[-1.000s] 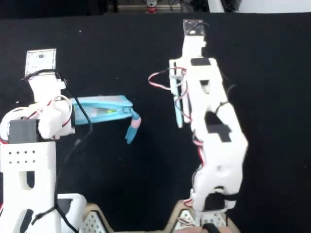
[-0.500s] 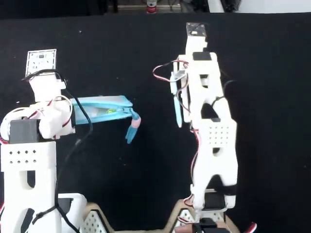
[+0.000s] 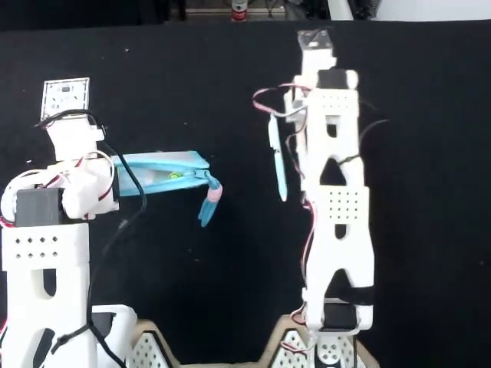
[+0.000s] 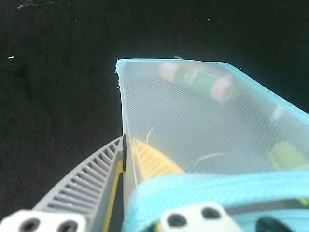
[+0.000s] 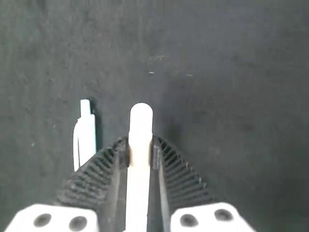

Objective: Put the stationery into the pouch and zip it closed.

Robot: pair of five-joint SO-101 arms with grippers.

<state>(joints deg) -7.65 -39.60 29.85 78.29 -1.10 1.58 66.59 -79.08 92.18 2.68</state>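
Left gripper [image 4: 126, 142]: clenched on one wall of the translucent mesh pouch with turquoise trim [image 3: 165, 170]. Its ribbed grey finger is outside and its yellow finger is behind the mesh. The pouch is over the left half of the black worktop [image 3: 192, 84], with its blue-pink pull tab [image 3: 209, 201] at the end toward the centre. Inside it is a green cylinder with pink ends [image 4: 198, 79].

Right gripper [image 5: 140, 145]: grasping a white round-tipped pen [image 5: 140, 121], well apart from the pouch. A second white pen with a clip [image 5: 85, 137] lies on the worktop just beside the jaws.
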